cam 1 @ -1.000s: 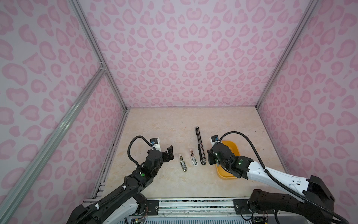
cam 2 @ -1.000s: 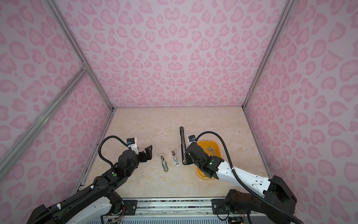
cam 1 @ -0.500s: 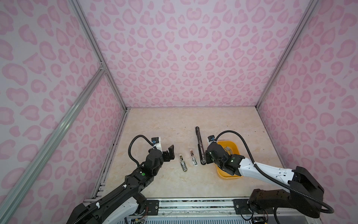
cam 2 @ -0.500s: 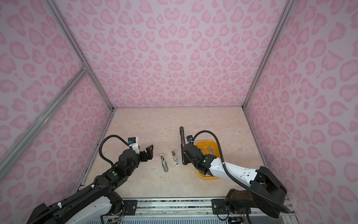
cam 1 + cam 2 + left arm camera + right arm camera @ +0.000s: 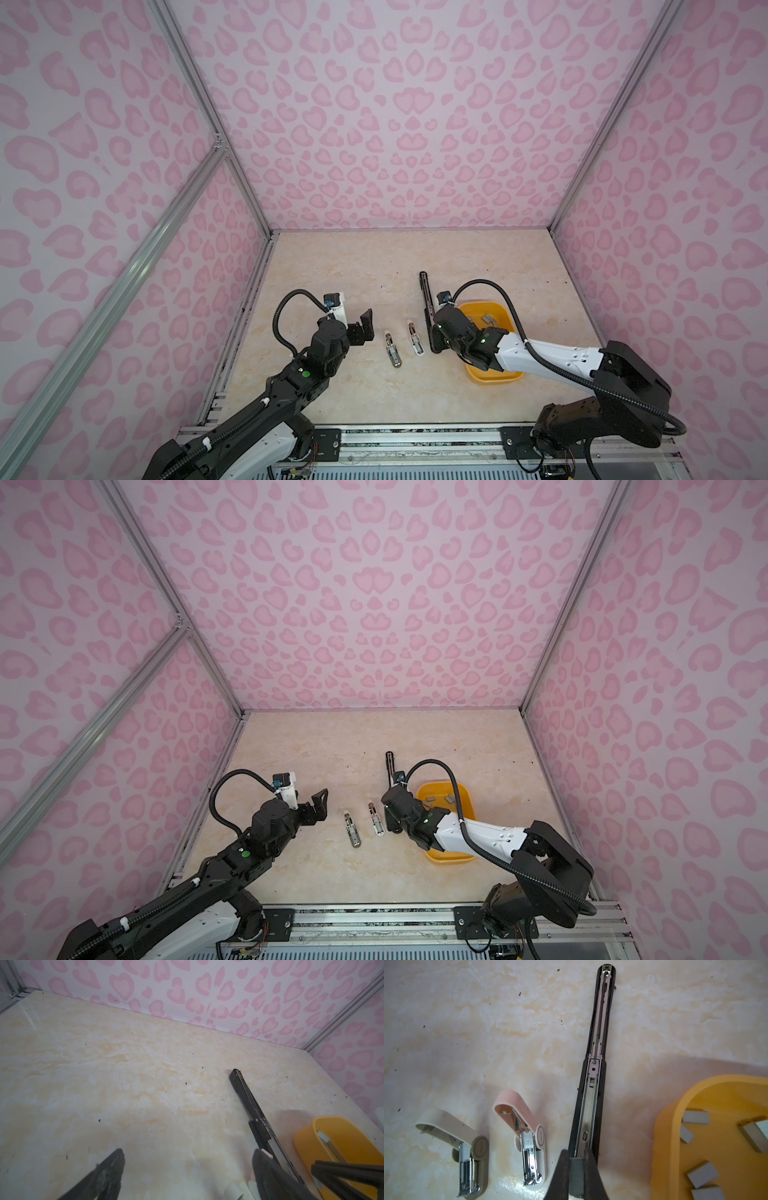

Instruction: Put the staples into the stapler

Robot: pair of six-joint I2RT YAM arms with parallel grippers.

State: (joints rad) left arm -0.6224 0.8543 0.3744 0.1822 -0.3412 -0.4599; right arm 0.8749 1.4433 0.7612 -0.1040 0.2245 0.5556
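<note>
Grey metal, a short strip of staples [image 5: 576,1178], is pinched in the right gripper [image 5: 576,1157], whose fingers are clamped on its two long sides. It hangs over the near end of the long black stapler [image 5: 591,1105], which lies opened flat on the table [image 5: 353,270] with its shiny channel facing up. Spare strips [image 5: 695,1119] lie loose in the yellow tray [image 5: 662,1147] just to the right.

To the left of the black stapler sit a pink stapler [image 5: 529,1140] and, further left, a beige stapler [image 5: 471,1147], both with their lids up. The left gripper [image 5: 362,328] hovers left of them with its fingers spread wide and nothing in them.

The strip is probably very light and stiff, but only glued together, so a hard squeeze or any bending could snap it into pieces. Its smooth sides look slippery. A grip across the middle of the long sides seems best, with the legs pointing down. It likely needs to be square with the channel before it is let go, or it may tip and jam.
</note>
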